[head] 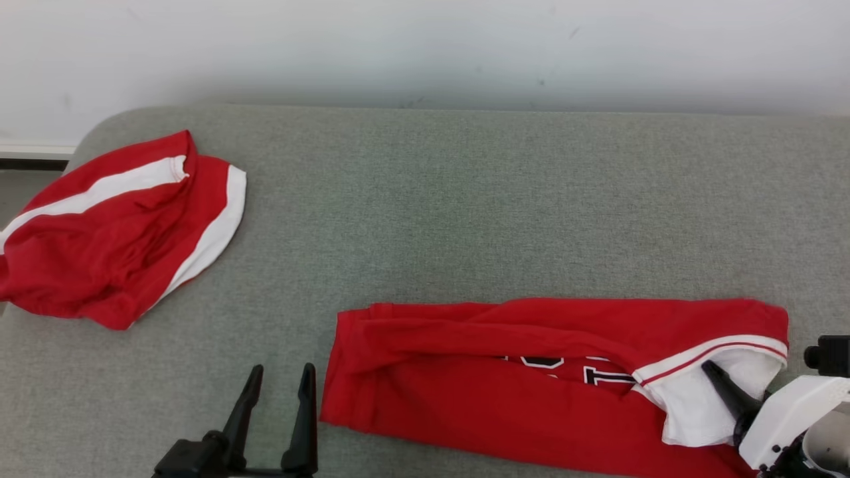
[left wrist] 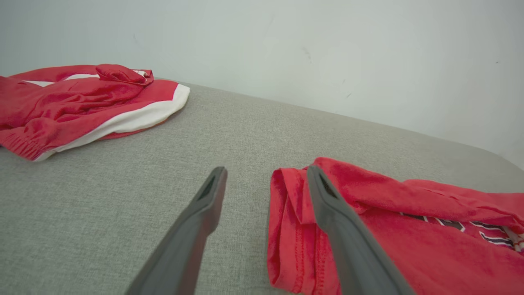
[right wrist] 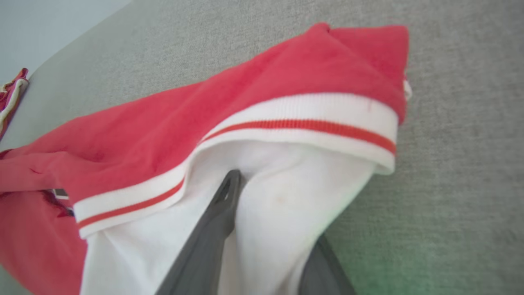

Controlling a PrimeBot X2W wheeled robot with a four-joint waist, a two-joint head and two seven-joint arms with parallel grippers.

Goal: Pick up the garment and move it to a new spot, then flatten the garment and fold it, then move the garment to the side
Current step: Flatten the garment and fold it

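Your garment (head: 531, 398) lies folded in a long strip across the lower right of the head view, its white-trimmed end near the right edge of the frame. Open grey tabletop (head: 465, 199) runs above it to the wall (head: 425, 46). A second garment (head: 113, 239) lies crumpled at the upper left, reaching the tabletop's left edge, well apart. Your left gripper (head: 282, 368) sits just left of the garment's hem, jaws released and empty. Your right gripper (right wrist: 270, 217) has one finger on the white cloth and one under it. You cannot tell whether the jaws are clenched.
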